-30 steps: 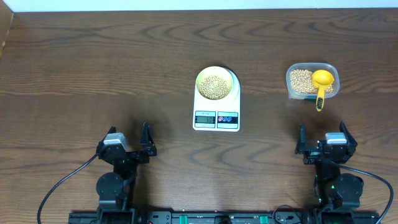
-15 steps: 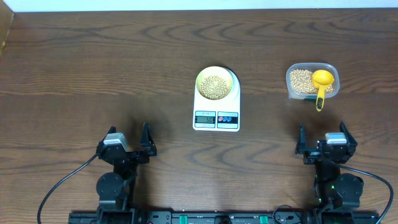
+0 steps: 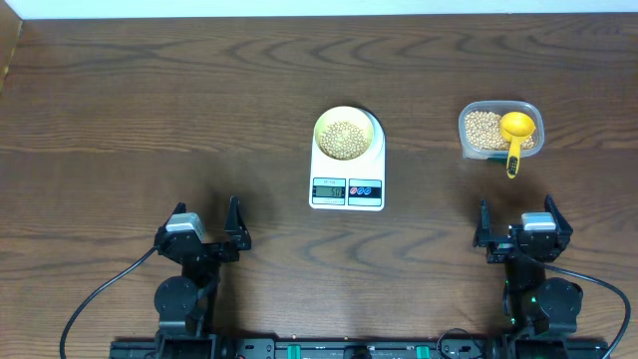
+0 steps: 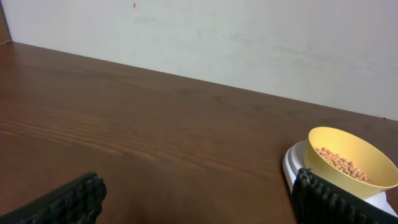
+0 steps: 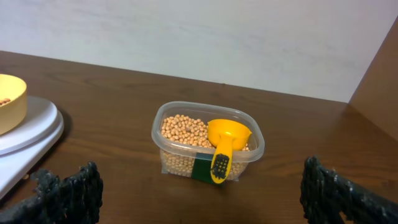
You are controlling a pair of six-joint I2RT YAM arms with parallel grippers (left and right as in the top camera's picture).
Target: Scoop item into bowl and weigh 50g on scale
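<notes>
The pale yellow bowl stands on the white scale at the table's middle, with tan beans heaped inside it. From the left wrist view the bowl and its beans appear at the far right on the scale. More beans fill a clear tub. Both grippers rest near the table's front edge: my left gripper and my right gripper stand open and hold nothing. The right wrist view catches the bowl and scale at its left edge.
A clear plastic tub of beans sits right of the scale, with a bright yellow scoop lying in it, handle over the near rim. Pale wall runs behind the table's far edge. Cables trail from both grippers at the front.
</notes>
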